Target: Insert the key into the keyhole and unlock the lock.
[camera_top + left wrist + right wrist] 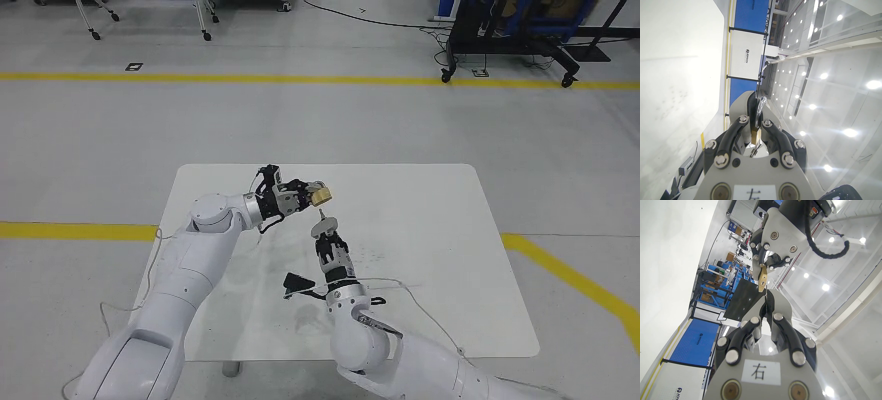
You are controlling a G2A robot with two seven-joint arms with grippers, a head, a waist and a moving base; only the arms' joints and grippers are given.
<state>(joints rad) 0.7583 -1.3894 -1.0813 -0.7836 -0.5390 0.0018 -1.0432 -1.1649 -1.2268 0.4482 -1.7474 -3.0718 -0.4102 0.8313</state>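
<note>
Where the white table [430,260] lies beneath it, the brass lock [762,278] is held up off the surface, clamped between the fingers of the left gripper [757,101]. Its silver shackle is seen between those fingers, and the brass body sticks out from them toward the right gripper. The lock's end face with the keyhole is turned toward the right gripper [766,302], which is placed just beside that face and pointed at it. In the top view this gripper is found on the side of the lock nearer the robot. The right gripper's fingers are pressed together on the key [765,294], of which a thin metal edge is seen projecting past the fingertips. The key's tip is found just beside a corner of the lock's keyhole face, off to one side of the slot, which is seen uncovered. Whether tip and brass are touching cannot be told.
</note>
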